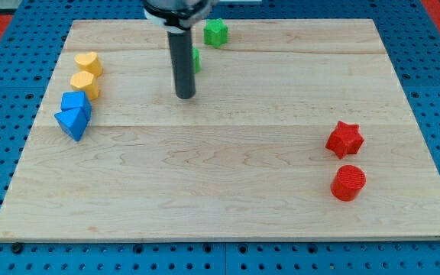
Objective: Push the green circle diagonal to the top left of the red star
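A green block [196, 59], mostly hidden behind my rod, shows as a sliver near the view's top middle; its shape cannot be made out. My tip [185, 96] rests just below and left of it. A green star-like block [215, 32] sits above it near the board's top edge. The red star [345, 139] lies at the view's right, far from my tip.
A red circle [348, 182] sits just below the red star. At the left are a yellow heart [88, 63], a second yellow block [85, 83], a blue block [76, 102] and a blue triangle [71, 123]. The wooden board [220, 214] lies on a blue pegboard.
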